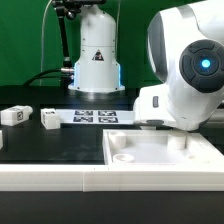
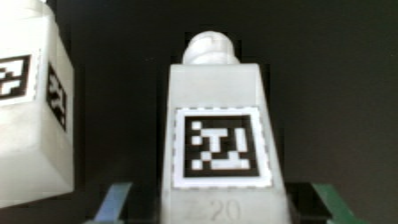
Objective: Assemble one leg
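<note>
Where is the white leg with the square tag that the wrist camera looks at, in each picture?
Wrist view: the leg fills the middle, held between the fingers of the gripper.
Exterior view: I cannot pick it out; the arm likely hides it. Two small white parts lie at that view's left.
Shared landmark: the black table.

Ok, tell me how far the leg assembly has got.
Done: nothing fitted yet; the tabletop shows no leg in its visible corner sockets. In hand: one leg sits between the jaws in the wrist view, its tag facing the camera; they clamp it. Left: bringing that leg to a socket and fixing it in.
</note>
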Controlling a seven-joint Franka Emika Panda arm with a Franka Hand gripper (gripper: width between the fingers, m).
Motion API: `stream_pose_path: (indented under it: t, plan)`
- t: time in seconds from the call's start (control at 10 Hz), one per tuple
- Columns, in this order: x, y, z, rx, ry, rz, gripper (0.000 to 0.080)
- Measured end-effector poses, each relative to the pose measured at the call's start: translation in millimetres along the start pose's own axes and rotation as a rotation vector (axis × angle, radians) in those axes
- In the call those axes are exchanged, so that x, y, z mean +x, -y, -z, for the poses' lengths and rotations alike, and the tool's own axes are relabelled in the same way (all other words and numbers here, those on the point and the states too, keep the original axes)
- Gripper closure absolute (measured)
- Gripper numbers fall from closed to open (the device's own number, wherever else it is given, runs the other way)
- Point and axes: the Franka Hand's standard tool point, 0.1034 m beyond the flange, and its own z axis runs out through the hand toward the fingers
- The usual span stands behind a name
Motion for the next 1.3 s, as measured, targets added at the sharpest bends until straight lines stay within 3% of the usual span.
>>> stream_pose_path:
  t: [0.4, 0.7, 0.9, 1.1, 1.3]
  plan:
    - [-1.9, -0.8, 2.4, 0.002, 0.007, 0.010, 0.0508]
    - [-28.6, -6.6, 50.6, 0.020, -0.032, 0.029, 0.0508]
    - [-43.0, -7.1, 65.7, 0.019, -0.051, 0.033, 0.0508]
    - [-27.8, -1.6, 70.0, 0.032, -0.169, 0.034, 0.0508]
    - [-26.8, -1.0, 73.1, 0.040, -0.314, 0.032, 0.0507]
